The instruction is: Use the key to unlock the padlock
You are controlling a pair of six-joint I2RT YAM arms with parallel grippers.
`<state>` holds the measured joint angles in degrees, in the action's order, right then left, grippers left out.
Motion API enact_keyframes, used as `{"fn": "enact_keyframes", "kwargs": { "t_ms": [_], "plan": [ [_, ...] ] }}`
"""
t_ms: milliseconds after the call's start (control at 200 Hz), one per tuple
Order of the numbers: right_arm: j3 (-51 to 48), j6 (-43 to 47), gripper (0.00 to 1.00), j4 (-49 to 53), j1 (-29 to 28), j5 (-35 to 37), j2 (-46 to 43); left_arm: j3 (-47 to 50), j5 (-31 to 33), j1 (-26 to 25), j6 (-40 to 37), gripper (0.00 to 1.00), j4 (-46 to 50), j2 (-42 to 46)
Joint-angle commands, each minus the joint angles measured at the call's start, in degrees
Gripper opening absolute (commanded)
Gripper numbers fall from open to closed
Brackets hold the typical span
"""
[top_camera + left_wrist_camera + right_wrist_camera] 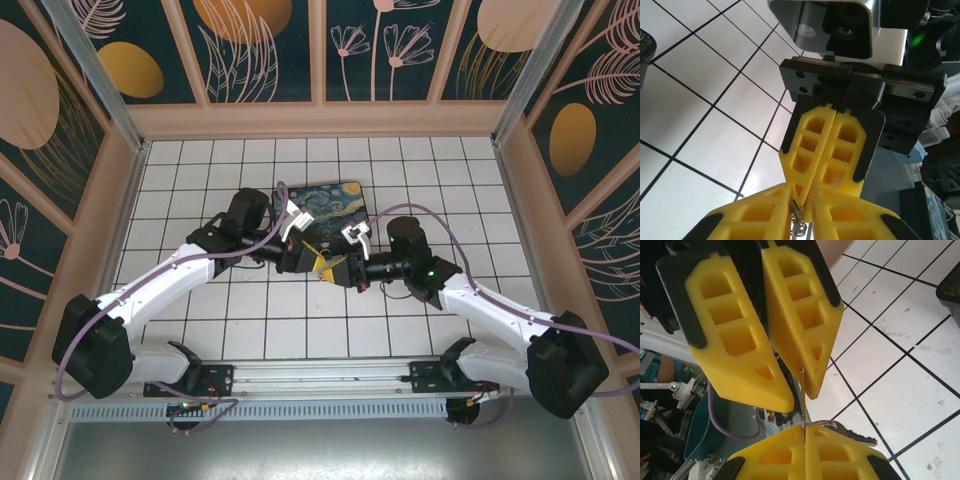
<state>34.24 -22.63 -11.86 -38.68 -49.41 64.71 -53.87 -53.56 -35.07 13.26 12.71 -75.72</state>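
Observation:
Both grippers meet tip to tip above the tiles in front of the painted box (332,203). My right gripper (805,434) is shut on the key (803,400), a thin brownish blade seen edge-on. The blade rises to the inner face of a left gripper finger (805,325). A ring with a second key (856,434) hangs behind my right fingers. My left gripper (801,194) pinches a small silvery wire-looped piece, the key ring (798,221), mostly hidden between the pads. The right gripper's shut fingers (815,145) point down into that gap. From above, the left gripper (318,260) and right gripper (342,270) touch.
The starry-night box lies just behind the grippers. Raised wooden walls (520,180) ring the white tiled floor (250,320). A dark object's corner (951,290) sits at the right wrist view's upper right, another dark edge (645,52) at the left wrist view's upper left.

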Motion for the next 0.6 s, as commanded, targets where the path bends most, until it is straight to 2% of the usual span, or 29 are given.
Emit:
{"fn": "enact_keyframes", "kwargs": {
  "t_ms": [0, 55, 120, 175, 225, 305, 405, 470, 596],
  "plan": [
    [1.53, -0.13, 0.0, -2.39, 0.18, -0.6, -0.04, 0.74, -1.2, -0.6, -1.19, 0.19, 0.65, 1.28],
    [1.53, -0.05, 0.0, -2.32, 0.18, -0.6, -0.1, 0.7, -1.2, -0.62, -1.23, 0.18, 0.65, 1.28],
    [1.68, 0.13, 0.0, -1.79, 0.27, -0.43, -0.11, 0.73, -0.96, -0.61, -1.14, 0.09, 0.72, 1.37],
    [1.63, 0.31, 0.0, -1.59, 0.31, -0.13, -0.33, 0.69, -0.59, -0.61, -1.01, 0.06, 0.66, 1.46],
    [1.45, 0.35, 0.0, -1.42, 0.52, 0.17, -0.47, 0.84, 0.12, -0.57, -0.47, 0.0, 0.36, 1.55],
    [1.1, 0.4, 0.03, -1.41, 0.79, 0.35, -0.67, 1.32, 1.85, -0.67, 1.98, 0.0, -1.4, 2.04],
    [0.23, 0.74, 0.15, -1.84, 0.97, 0.95, -1.21, 2.61, 4.28, -0.62, 8.07, 0.0, -6.73, 2.89],
    [-0.6, 0.92, 0.27, -2.03, 1.45, 1.82, -2.14, 3.83, 6.84, -0.6, 13.05, 0.0, -11.4, 3.62],
    [-3.71, -1.29, 0.39, -5.61, 4.12, 2.52, -5.87, 6.48, 10.55, -0.55, 21.29, 0.0, -19.42, 4.72]
  ]
}}
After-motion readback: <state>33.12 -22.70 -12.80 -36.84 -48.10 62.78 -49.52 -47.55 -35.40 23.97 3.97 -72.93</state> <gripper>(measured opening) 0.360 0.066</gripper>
